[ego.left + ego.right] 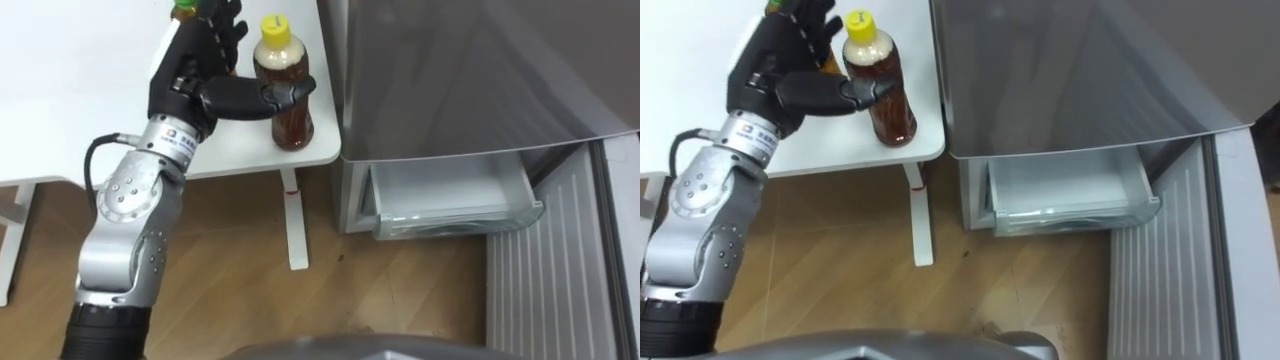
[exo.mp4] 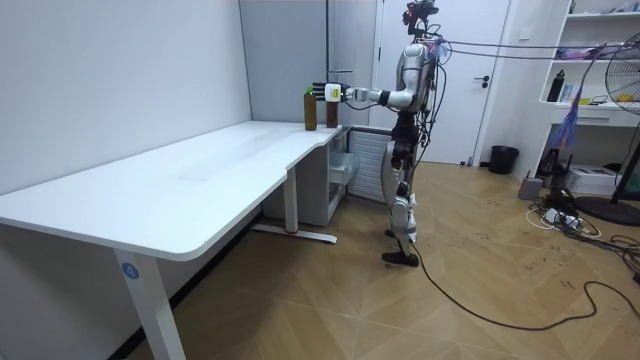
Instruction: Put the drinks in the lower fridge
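Silver forearm, black cable, black left hand [image 1: 188, 72].

2 drinks stand on the tabletop [image 1: 70, 90], at the corner next to the fridge [image 1: 470, 70]. The yellow-capped bottle [image 1: 285, 110] stands upright, close to the edge on the fridge side. It is clear plastic and holds brown liquid. The thumb of the left hand [image 1: 190, 75] lies across its front. The green-capped bottle [image 1: 184, 10] is farther from that edge, mostly hidden behind the same hand. Low in the fridge, a pale drawer [image 1: 455, 195] is pulled out.
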Robot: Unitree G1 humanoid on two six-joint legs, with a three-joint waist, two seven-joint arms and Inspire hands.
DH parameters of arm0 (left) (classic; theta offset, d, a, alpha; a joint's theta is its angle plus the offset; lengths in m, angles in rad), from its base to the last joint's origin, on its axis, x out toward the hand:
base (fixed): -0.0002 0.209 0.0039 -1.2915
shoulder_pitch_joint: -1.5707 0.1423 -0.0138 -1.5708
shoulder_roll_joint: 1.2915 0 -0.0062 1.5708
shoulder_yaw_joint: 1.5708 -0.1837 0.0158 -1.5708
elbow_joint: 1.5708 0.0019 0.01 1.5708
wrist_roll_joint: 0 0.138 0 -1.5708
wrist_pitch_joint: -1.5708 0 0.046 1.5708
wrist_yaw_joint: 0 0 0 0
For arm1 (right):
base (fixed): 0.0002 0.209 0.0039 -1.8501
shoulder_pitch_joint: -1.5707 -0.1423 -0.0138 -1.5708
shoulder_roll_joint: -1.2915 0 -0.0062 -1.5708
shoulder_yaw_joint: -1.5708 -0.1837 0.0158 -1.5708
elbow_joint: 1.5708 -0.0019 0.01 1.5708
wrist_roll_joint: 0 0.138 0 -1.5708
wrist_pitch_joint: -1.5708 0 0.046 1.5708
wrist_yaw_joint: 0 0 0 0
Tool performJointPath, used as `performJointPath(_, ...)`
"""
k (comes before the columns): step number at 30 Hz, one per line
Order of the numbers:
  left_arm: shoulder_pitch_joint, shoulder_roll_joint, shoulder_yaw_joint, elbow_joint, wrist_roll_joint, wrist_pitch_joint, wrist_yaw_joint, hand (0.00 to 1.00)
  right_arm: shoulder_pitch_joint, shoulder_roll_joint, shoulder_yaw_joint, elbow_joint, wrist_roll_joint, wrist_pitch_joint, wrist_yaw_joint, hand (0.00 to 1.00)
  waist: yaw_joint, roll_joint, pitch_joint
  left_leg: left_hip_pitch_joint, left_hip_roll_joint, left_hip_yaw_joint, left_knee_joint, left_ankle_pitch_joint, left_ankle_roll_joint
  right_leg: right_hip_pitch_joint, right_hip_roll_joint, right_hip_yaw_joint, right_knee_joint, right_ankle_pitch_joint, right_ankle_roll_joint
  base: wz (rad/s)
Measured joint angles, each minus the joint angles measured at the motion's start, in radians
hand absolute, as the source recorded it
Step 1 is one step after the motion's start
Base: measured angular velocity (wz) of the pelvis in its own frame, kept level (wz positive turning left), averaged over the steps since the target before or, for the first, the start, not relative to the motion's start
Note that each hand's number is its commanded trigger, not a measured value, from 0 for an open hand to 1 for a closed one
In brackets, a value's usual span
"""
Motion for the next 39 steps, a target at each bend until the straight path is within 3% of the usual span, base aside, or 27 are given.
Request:
performJointPath(25,0.001,-0.012,-0.030,0.047,0.003,0.004,0.002,0.00,0.013,0.001,0.024,-0.004,-0.005,-0.001,-0.025,0.00,-0.003,-0.003,-0.0007,0.004,0.000,0.000,-0.002,0.000,0.000,0.008,0.000,0.002,0.001,0.000,0.000,0.00)
performJointPath(39,0.000,-0.013,0.022,0.057,0.010,0.004,0.049,0.00,0.040,0.001,0.023,-0.024,-0.010,0.001,-0.012,0.00,-0.001,-0.005,-0.0021,0.004,0.000,0.008,0.000,0.000,0.000,-0.002,0.000,0.009,0.000,0.000,0.000,-0.01)
